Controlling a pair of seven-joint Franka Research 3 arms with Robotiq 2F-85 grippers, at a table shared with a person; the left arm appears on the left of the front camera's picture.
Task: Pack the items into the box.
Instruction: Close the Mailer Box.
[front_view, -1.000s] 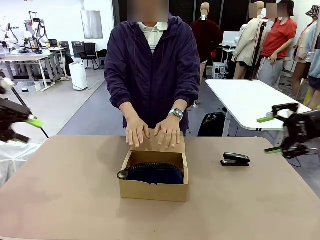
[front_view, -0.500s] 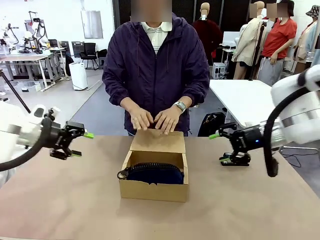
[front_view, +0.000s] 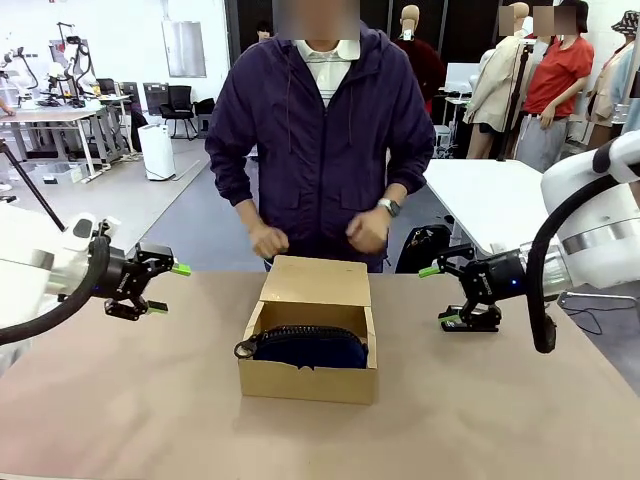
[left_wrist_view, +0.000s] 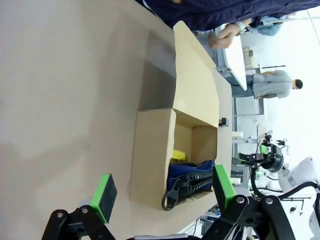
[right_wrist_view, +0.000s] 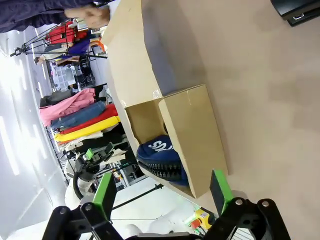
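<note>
The brown cardboard box (front_view: 308, 382) stands open mid-table, its flap lid (front_view: 315, 280) leaning back toward the person. Inside lies the navy zippered pouch (front_view: 308, 347), filling the box's length. The left wrist view shows the box (left_wrist_view: 150, 155), the pouch (left_wrist_view: 192, 175) and a bit of the yellow knife (left_wrist_view: 179, 155) beside it. My left gripper (front_view: 168, 289) hovers open left of the box, fingers toward it (left_wrist_view: 164, 189). Right of the box my right gripper (front_view: 440, 296) is open too (right_wrist_view: 162, 192), facing the box (right_wrist_view: 192, 135) and pouch (right_wrist_view: 160, 150).
The person stands at the far edge with both hands (front_view: 268, 240) closed and raised above the flap, clear of it. A black stapler (front_view: 483, 320) lies on the table just behind my right gripper, also at the corner of the right wrist view (right_wrist_view: 297, 10).
Both arms swung in toward the box and are still moving in. The person's hands have lifted off the flap and pulled back toward the chest.
</note>
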